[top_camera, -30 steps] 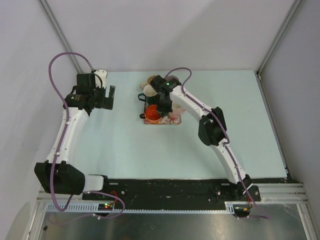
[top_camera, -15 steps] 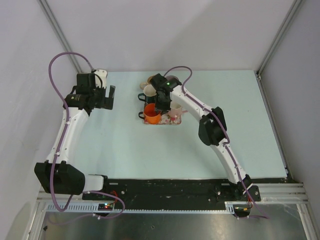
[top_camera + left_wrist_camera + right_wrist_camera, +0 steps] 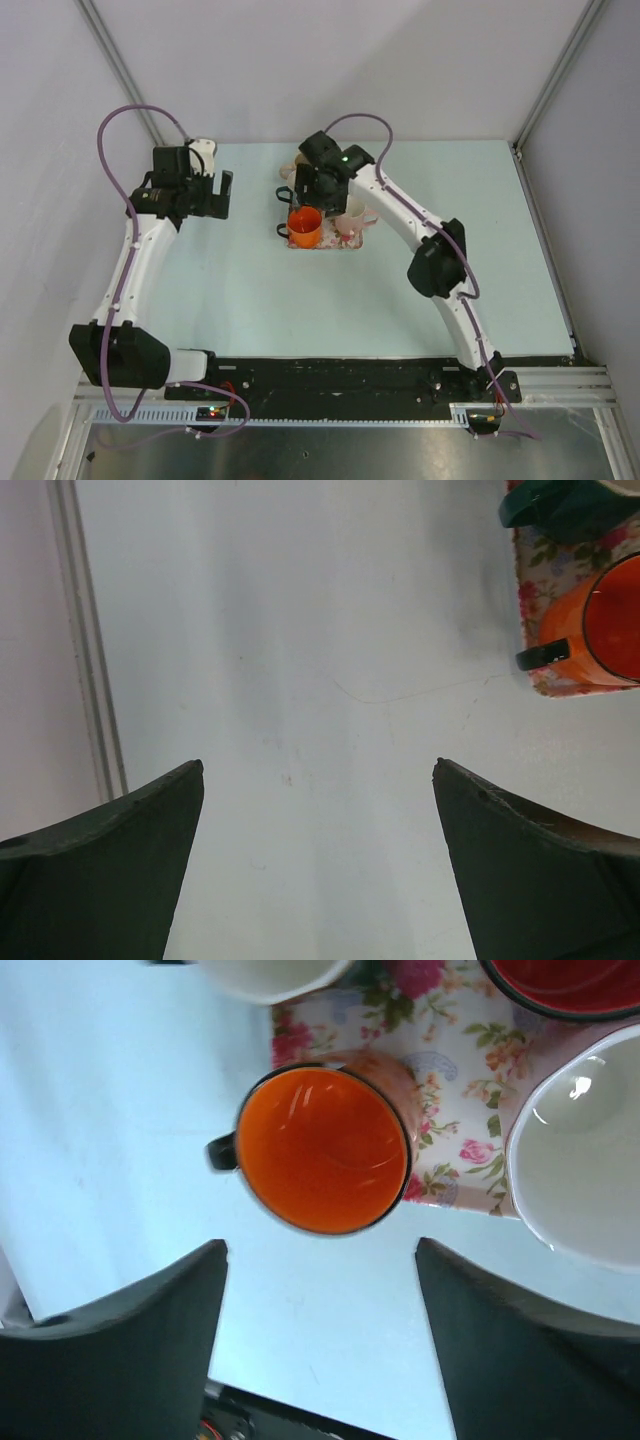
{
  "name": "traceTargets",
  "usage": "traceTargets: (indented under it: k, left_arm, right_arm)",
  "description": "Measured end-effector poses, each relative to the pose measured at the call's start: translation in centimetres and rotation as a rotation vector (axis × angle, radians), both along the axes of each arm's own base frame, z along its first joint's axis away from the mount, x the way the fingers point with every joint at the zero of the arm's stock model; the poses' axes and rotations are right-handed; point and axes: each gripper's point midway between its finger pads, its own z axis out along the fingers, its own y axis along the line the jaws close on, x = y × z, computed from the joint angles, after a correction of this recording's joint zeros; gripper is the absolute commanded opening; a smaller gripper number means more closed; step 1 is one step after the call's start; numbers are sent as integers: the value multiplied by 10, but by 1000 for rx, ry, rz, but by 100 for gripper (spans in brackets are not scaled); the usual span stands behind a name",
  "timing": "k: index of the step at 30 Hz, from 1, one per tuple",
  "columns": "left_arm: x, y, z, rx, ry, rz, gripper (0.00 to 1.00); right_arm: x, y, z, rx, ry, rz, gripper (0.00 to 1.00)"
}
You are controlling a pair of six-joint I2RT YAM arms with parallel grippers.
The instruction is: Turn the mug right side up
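The orange mug [image 3: 304, 226] [image 3: 322, 1150] stands upright with its mouth up on the front left corner of a floral tray [image 3: 328, 245] [image 3: 455, 1035], its dark handle pointing left. My right gripper [image 3: 318, 196] [image 3: 320, 1248] hangs open just above it, touching nothing, with bare table showing between its fingers. My left gripper [image 3: 221, 195] [image 3: 318, 765] is open over bare table well to the left. The left wrist view shows the mug [image 3: 603, 620] at its far right edge.
The tray also holds a white mug [image 3: 580, 1150] [image 3: 352, 218], a dark-rimmed mug with a red inside [image 3: 570, 980] and a dark green mug [image 3: 565, 505]. A cream mug [image 3: 265, 975] sits at the tray's far left corner. A wall rail [image 3: 85, 650] runs along the table's left edge.
My right gripper has opened, let go of the orange mug and risen off it. The mug stays upright on the tray. The left arm has not moved.
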Motion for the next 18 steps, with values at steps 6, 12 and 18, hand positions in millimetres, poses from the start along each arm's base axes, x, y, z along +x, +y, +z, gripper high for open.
traceTargets:
  k: [6, 12, 18]
  left_arm:
    - [5, -11, -9, -114, -9, -18, 100]
    - [3, -14, -35, -205, -64, 20, 100]
    - [-21, -2, -72, -231, -118, 97, 100]
  right_arm:
    - [-19, -9, 85, 89, -160, 100, 99]
    - [-45, -94, 128, 172, -369, 95, 99]
    - [-53, -288, 60, 80, -481, -322, 99]
